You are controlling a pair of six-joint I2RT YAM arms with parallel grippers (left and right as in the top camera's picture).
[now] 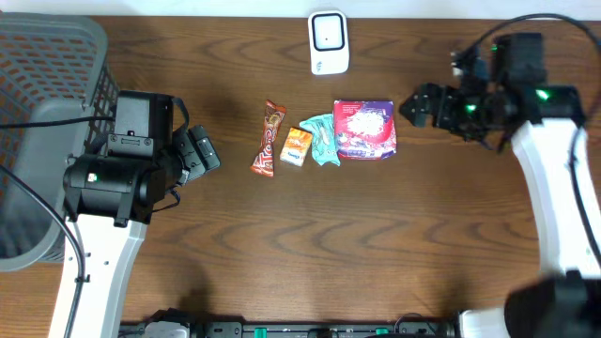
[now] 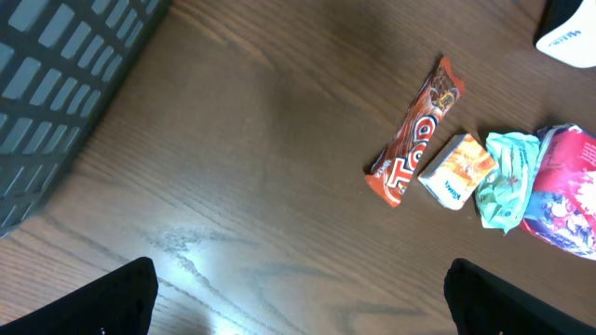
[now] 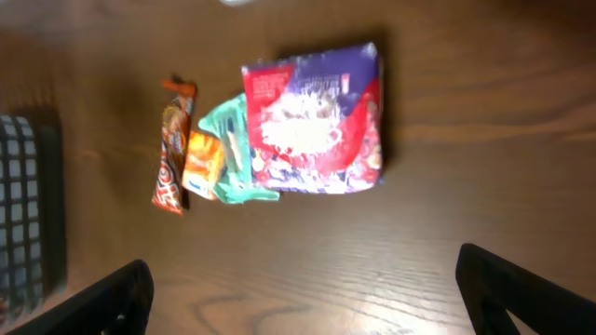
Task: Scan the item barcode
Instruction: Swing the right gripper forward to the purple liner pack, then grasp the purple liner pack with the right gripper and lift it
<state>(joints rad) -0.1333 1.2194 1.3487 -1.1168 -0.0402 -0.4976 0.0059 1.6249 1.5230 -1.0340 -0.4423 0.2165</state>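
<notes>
Red candy bar (image 2: 414,130) reads "TOP"; left tool (image 1: 208,153) and right tool (image 1: 414,107) gape wide, empty.

The left arm (image 1: 99,249), the one beside the basket (image 1: 56,66), has a long white link with smooth rounded edges. It is topped by a chunky black motor housing (image 1: 117,183) where a small green light (image 1: 91,176) glows. A thin black cable (image 1: 26,202) trails by it. The left hand (image 1: 208,153) is matte black, with blunt black fingers (image 2: 116,302). The right arm (image 1: 556,188), far from the basket, is built alike: white link, black joints, green lights (image 1: 543,94), and a black cable loop (image 1: 526,19) above. The right hand (image 1: 410,105) is black too, its fingers (image 3: 521,288) showing as dark wedges.
</notes>
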